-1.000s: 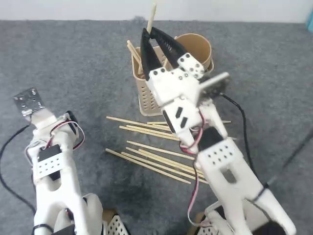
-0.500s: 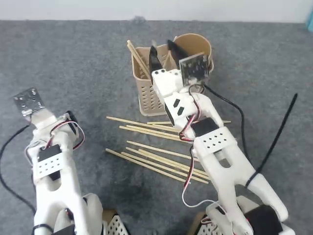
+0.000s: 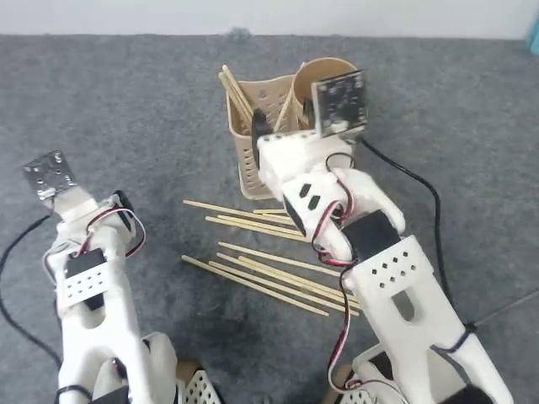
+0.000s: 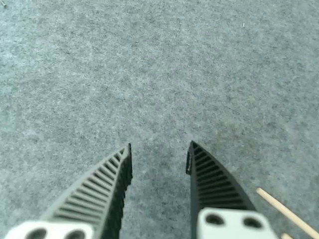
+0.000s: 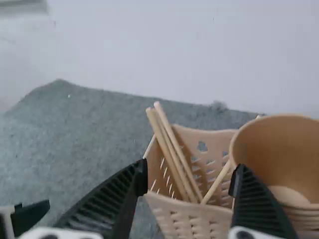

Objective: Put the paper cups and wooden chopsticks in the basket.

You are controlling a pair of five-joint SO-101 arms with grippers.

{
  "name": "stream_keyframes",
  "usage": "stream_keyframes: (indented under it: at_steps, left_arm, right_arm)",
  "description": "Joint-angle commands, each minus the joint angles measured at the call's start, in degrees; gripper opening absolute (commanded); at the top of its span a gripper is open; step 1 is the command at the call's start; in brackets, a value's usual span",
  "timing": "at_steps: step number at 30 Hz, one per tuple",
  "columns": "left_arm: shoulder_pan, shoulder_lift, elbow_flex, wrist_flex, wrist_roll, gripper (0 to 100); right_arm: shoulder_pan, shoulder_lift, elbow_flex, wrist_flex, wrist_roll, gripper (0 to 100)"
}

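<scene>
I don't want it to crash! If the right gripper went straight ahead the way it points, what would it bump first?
Most likely the basket, at its near rim: the open right gripper points right at it. The chopsticks standing inside are close behind, so I can't be sure which comes first.

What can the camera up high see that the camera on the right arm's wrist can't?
From up high: the loose chopsticks lying on the grey carpet, and the left arm off to one side.
From the right wrist: the right gripper up close, its fingers spread apart, both in front of the basket.
Both: the basket, the standing chopsticks leaning inside it, and the paper cup next to them.
</scene>
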Motion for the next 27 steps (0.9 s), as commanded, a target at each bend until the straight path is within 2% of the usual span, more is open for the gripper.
stream_keyframes:
  at_steps: [1,7,18,20,24,27]
  left_arm:
    - [0.0,0.1,-2.2,-1.6,0.5,17]
    - [0.0,0.1,-2.2,-1.6,0.5,17]
    - [0.0,0.1,-2.2,-1.6,0.5,17]
    - [0.0,0.1,-2.2,-1.6,0.5,17]
    - [0.0,0.1,-2.2,-1.6,0.5,17]
    - [0.0,0.1,-2.2,-1.6,0.5,17]
  right_arm:
    - [-1.8,2.6,-3.3,2.9,3.1,27.0]
    - [-2.6,12.6,-5.8,3.0,9.3,27.0]
    - [-2.8,28.0,-15.6,3.1,10.9,26.6]
    - [-2.7,30.1,-17.0,3.1,10.9,21.5]
    - [-2.5,32.3,-20.0,2.7,10.9,0.0]
    - [-0.7,32.9,-22.2,2.6,10.6,4.6]
